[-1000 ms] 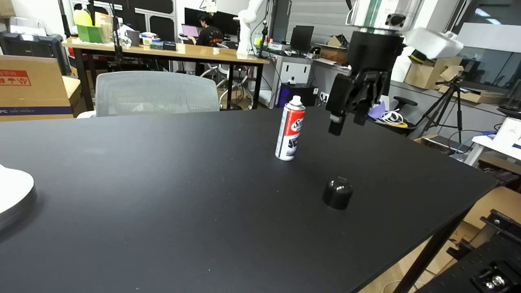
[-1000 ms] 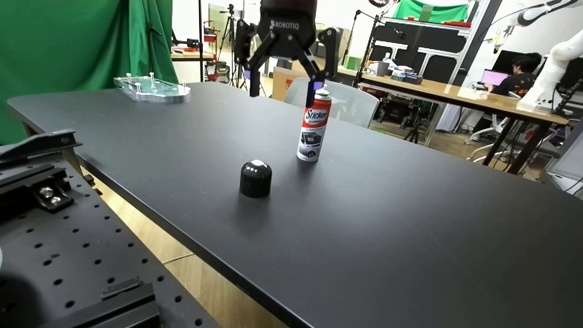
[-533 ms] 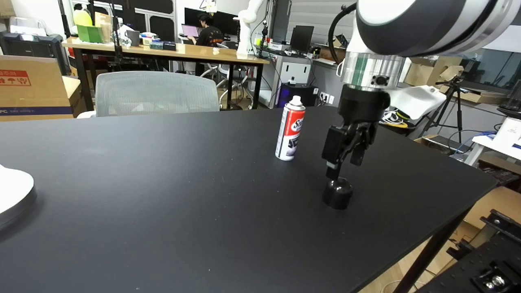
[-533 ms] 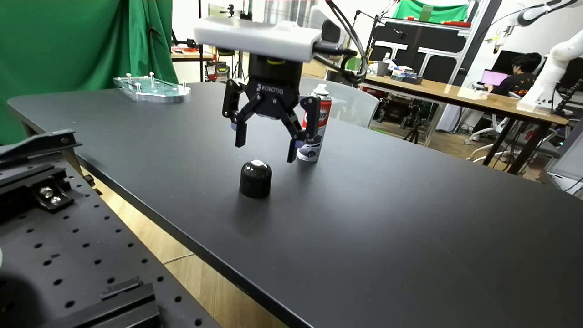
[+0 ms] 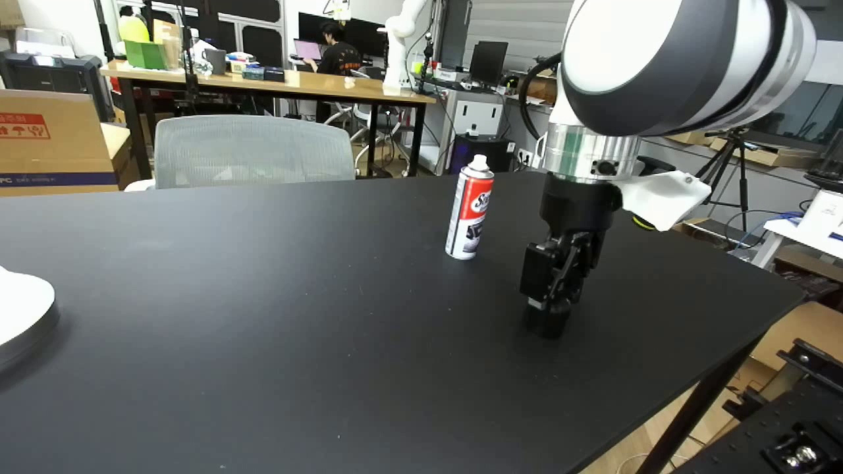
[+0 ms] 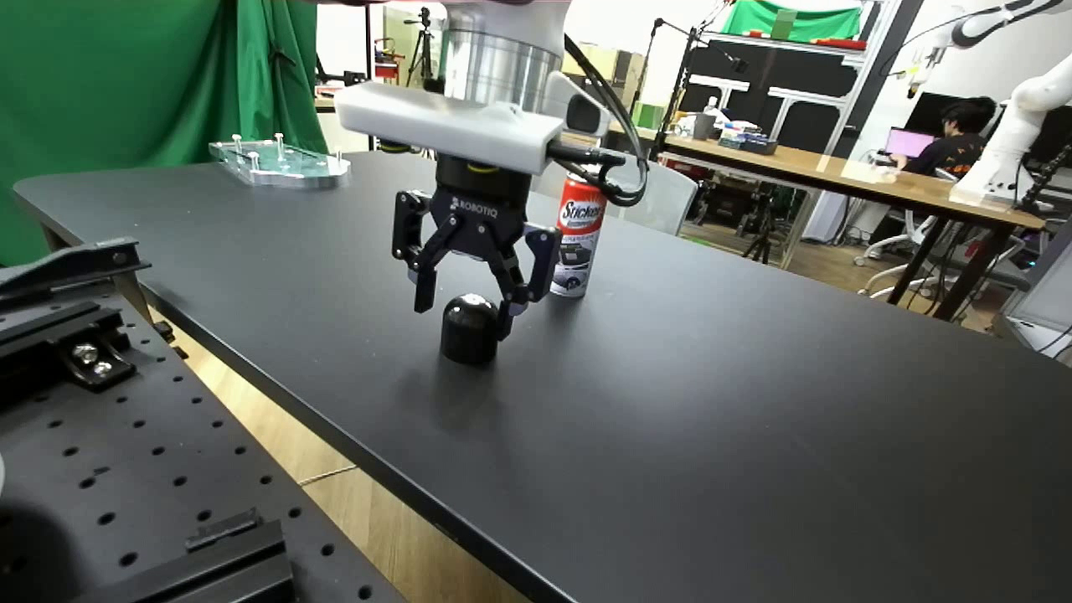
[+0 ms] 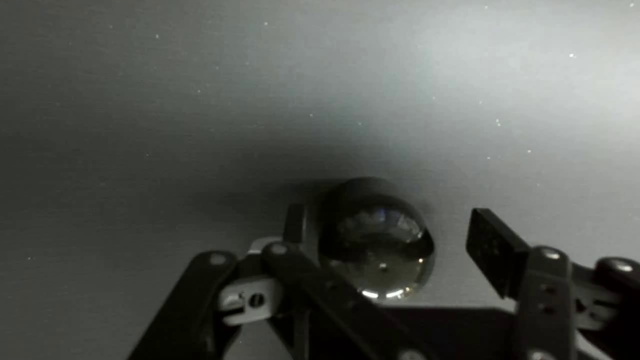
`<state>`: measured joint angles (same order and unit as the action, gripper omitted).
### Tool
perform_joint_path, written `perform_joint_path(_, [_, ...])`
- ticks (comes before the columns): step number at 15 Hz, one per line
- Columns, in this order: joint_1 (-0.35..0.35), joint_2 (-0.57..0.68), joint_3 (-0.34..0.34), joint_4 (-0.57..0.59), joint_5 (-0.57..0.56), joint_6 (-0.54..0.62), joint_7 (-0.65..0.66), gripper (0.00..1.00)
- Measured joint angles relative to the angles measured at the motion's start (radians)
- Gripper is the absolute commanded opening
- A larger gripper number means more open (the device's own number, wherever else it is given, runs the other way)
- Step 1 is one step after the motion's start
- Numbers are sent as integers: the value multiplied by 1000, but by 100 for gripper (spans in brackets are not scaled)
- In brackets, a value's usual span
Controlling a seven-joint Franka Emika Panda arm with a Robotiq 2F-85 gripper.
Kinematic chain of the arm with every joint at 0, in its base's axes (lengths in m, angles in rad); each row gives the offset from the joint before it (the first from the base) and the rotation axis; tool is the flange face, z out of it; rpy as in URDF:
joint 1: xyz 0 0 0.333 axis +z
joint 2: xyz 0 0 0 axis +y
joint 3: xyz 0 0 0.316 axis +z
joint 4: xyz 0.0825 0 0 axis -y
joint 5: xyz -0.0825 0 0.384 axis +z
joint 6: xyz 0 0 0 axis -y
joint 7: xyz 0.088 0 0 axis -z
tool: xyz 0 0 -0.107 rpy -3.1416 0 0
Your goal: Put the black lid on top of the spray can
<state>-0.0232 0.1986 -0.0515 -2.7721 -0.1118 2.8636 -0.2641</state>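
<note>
Currently holds the black two-fingered Robotiq gripper (image 6: 465,313) low over a smooth black tabletop (image 5: 263,296), pointing downward, with both fingers (image 7: 492,245) spread. Straddles the small, squat, glossy black plastic lid (image 6: 469,342), with one fingertip to either side. Leaves a visible gap to the right of the lid in the wrist view and sits closer to it on the left; cannot tell whether touching there. Has the lid resting dome up on the tabletop, with bright reflections across the curve. Farther off, has the slim, cylindrical white-and-red spray can (image 5: 469,210) standing upright on the same surface, apart from both lid and gripper, with a white nozzle (image 5: 479,162) on top. In an exterior view, partly covers the can's upper end with dark cabling (image 6: 620,198). Hangs from a white and grey robot arm (image 5: 619,59) overhead. At the far end of the tabletop, has a thick, clear slab (image 6: 297,167) with small posts, in front of a green fabric curtain (image 6: 117,117).
</note>
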Motion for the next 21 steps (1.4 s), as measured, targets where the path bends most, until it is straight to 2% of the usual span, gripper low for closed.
perform_joint_path(3, [-5, 3, 15, 0, 15, 26, 0, 33])
perform_joint_path(7, [-5, -7, 20, 5, 12, 48, 0, 32])
perform_joint_path(11, [7, -77, 30, 8, 14, 32, 6, 32])
perform_joint_path(13, [13, -142, 60, 9, 42, -23, 5, 32])
perform_joint_path(16, [46, -255, 111, 20, 183, -159, -43, 32])
perform_joint_path(21, [84, -414, 105, 103, 228, -384, -33, 32])
